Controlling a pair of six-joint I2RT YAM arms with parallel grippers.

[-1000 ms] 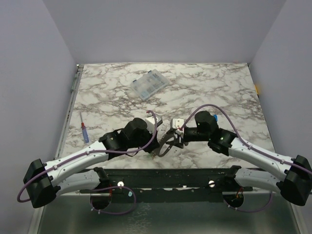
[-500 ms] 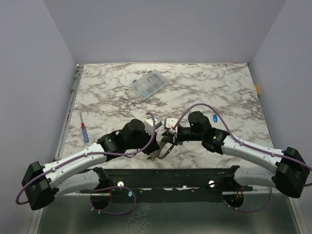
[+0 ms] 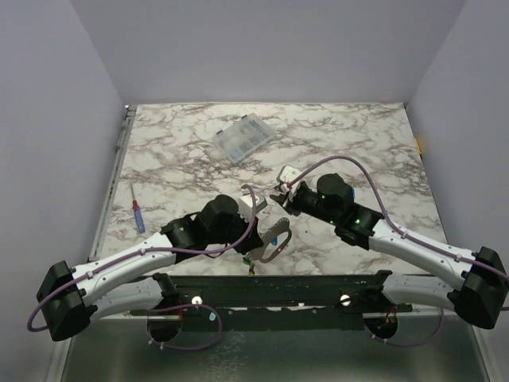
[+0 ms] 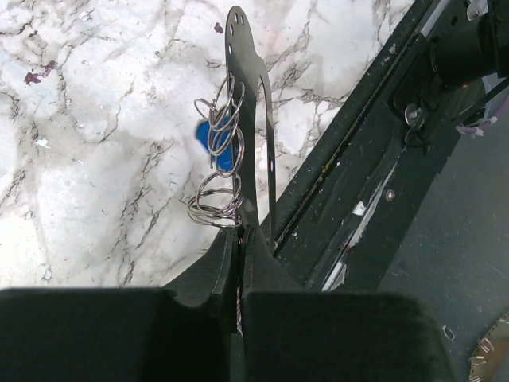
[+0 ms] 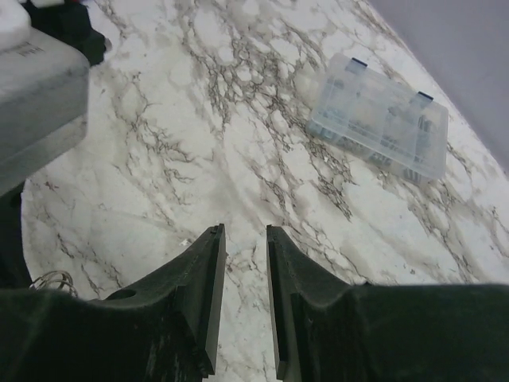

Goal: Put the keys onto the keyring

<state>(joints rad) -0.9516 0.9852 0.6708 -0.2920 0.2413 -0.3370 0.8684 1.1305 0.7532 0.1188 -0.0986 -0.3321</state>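
Red-and-blue screwdriver [image 3: 137,216] lies far left on the marble table [image 3: 175,171]. Left gripper [image 4: 241,239] is clamped on the keyring [image 4: 254,103], near the front edge; wire rings [image 4: 217,127] and a blue key [image 4: 207,137] at it. Right gripper [image 5: 245,237] has a narrow gap, empty, above the tabletop. Clear box [image 5: 380,127] sits beyond.

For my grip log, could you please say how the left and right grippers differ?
The left gripper is shut on the keyring; the right gripper is open and empty. The left gripper faces the table's edge, the right gripper the clear box. Both have dark fingers.
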